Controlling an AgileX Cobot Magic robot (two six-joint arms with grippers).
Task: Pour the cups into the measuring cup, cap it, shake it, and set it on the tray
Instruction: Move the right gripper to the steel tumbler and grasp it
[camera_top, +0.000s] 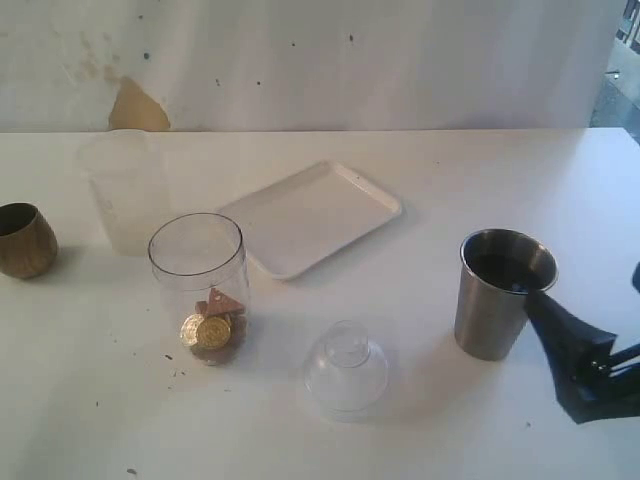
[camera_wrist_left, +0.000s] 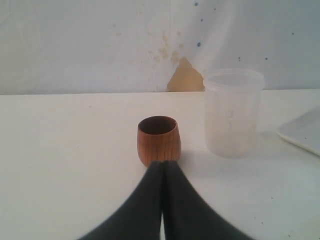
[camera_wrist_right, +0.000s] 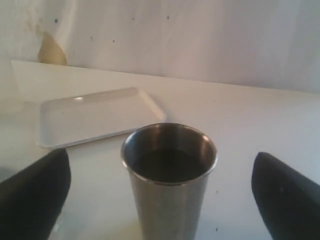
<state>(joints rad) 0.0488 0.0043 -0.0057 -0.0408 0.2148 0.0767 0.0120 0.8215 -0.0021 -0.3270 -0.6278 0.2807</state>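
Observation:
The clear measuring cup (camera_top: 200, 285) stands upright at the front left, uncapped, with gold coins and small brown pieces at its bottom. The brown wooden cup (camera_top: 22, 240) (camera_wrist_left: 158, 140) stands at the far left. My left gripper (camera_wrist_left: 163, 165) is shut and empty, its tips well short of the cup. The steel tumbler (camera_top: 497, 295) (camera_wrist_right: 169, 175) stands upright on the right. My right gripper (camera_wrist_right: 160, 172) is open with the tumbler standing free ahead of its wide-spread fingers; one finger (camera_top: 560, 325) shows beside it. The white tray (camera_top: 310, 215) lies empty behind.
A frosted milky cup (camera_top: 125, 195) (camera_wrist_left: 232, 112) stands behind the measuring cup, beside the wooden cup. A clear dome cap (camera_top: 346, 370) rests on the table in front, between the measuring cup and the tumbler. A white wall backs the table.

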